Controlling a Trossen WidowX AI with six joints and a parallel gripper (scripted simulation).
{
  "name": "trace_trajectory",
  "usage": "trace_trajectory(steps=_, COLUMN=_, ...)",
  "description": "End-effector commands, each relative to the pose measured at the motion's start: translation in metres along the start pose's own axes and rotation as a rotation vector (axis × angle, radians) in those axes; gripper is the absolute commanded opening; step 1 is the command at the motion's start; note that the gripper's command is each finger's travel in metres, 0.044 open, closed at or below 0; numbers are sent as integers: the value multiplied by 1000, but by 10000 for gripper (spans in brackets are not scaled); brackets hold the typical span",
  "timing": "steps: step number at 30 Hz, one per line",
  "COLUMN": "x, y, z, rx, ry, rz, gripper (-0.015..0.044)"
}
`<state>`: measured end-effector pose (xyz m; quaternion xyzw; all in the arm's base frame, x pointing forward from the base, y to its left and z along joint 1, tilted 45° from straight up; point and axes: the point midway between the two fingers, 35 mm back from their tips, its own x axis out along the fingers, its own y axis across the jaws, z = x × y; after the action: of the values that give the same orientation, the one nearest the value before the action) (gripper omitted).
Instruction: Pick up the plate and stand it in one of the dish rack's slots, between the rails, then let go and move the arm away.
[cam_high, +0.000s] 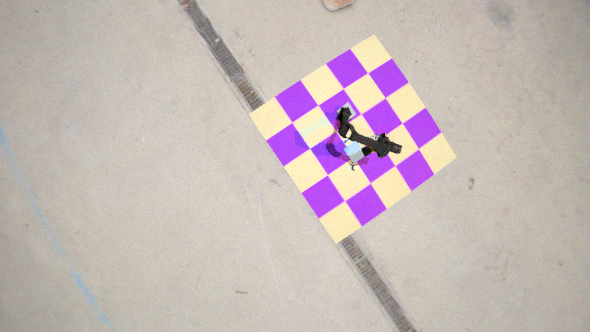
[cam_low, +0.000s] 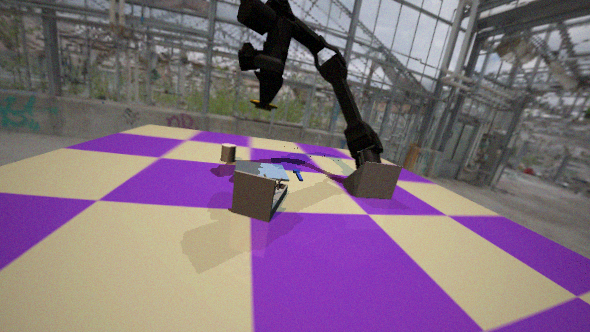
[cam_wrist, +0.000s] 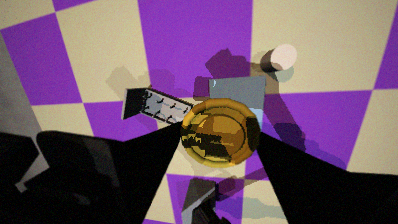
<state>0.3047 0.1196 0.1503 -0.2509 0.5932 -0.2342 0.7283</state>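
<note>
The plate (cam_wrist: 220, 131) (cam_low: 267, 105) is golden yellow with dark patches. My gripper (cam_wrist: 218, 130) (cam_low: 265, 99) is shut on its rim from both sides and holds it flat, high above the checkered table (cam_low: 150, 280). The dish rack (cam_wrist: 159, 106) (cam_low: 256, 196) stands on the table below, to the left in the wrist view, with a brown end wall and dark rails. Its slots hold nothing. In the overhead view the arm (cam_high: 372, 142) reaches over the middle of the table.
A grey-blue slab (cam_wrist: 237, 90) (cam_low: 262, 171) (cam_high: 354, 150) lies beside the rack, with a small blue utensil (cam_low: 298, 175) next to it. A short pale cylinder (cam_wrist: 281, 57) (cam_low: 228, 152) stands beyond the slab. The arm's brown base block (cam_low: 372, 180) sits to the right.
</note>
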Motion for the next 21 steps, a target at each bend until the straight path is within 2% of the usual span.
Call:
trace_trajectory(steps=1, x=1, y=20, z=-21, rx=105, ry=27, rz=-13, gripper=0)
trace_trajectory(steps=8, x=3, y=45, z=-52, rx=280, ry=53, rz=-39, gripper=0)
trace_trajectory(steps=14, x=5, y=45, z=-53, rx=269, ry=64, rz=-32, gripper=0)
trace_trajectory(steps=21, x=26, y=46, z=-58, rx=157, ry=170, rz=49, gripper=0)
